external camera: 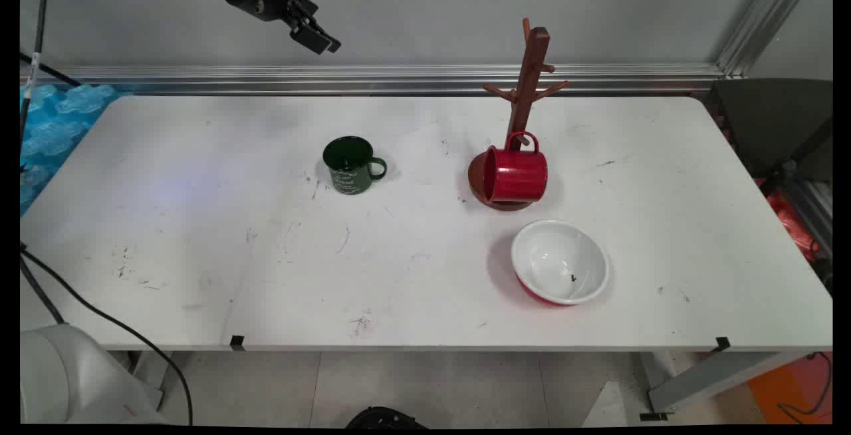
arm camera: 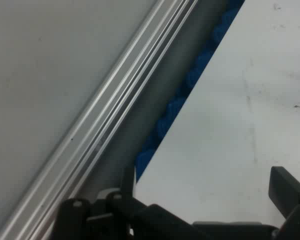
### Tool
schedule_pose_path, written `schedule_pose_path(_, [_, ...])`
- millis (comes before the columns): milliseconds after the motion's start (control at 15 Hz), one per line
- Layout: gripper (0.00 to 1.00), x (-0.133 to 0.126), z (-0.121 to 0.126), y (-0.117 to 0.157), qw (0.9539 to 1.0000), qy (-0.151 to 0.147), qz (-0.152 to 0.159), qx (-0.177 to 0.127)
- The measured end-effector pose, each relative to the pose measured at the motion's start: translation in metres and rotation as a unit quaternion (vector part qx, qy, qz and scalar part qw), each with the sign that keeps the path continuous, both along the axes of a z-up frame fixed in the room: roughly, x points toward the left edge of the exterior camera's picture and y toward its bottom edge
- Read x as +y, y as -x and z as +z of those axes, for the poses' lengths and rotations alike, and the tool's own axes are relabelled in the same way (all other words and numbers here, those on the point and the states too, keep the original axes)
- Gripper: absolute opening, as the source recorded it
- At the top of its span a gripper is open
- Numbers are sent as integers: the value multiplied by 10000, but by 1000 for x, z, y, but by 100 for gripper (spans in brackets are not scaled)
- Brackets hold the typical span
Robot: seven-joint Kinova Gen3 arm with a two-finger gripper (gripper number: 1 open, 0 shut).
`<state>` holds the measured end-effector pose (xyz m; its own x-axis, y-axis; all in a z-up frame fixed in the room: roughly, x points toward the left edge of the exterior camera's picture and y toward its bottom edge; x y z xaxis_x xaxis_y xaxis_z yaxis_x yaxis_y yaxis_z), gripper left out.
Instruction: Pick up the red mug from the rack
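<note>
1. Tool (external camera: pixel 318 38) hangs high at the main view's top edge, above and behind the green mug (external camera: pixel 351 165), well apart from it and holding nothing; the hand view shows one finger (arm camera: pixel 286 192) standing far from the linkage on the other side, so it is spread wide
2. Only the main view shows the things on the table (external camera: pixel 199 235): the green mug stands upright, its handle turned toward the wooden mug tree (external camera: pixel 526 89)
3. Beyond the green mug, on the handle's side, a red mug (external camera: pixel 515 174) hangs by its handle from a low peg of the mug tree, its handle up
4. Nearer the camera than the red mug sits a white bowl (external camera: pixel 560 261) with a red outside
5. Only the hand view shows, close up, the aluminium rail (arm camera: pixel 110 125), a strip of blue padding (arm camera: pixel 190 82) and bare table surface, with no mug in sight
</note>
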<state>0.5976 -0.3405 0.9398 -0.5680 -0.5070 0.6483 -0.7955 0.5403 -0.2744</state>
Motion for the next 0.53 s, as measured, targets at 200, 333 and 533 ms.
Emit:
schedule_pose_path(200, [100,5,-3,5,9997,-181,-57,170])
schedule_pose_path(333, [100,12,-7,14,9985,-398,-170,329])
schedule_pose_path(533, [100,24,-13,30,9951,-698,-341,611])
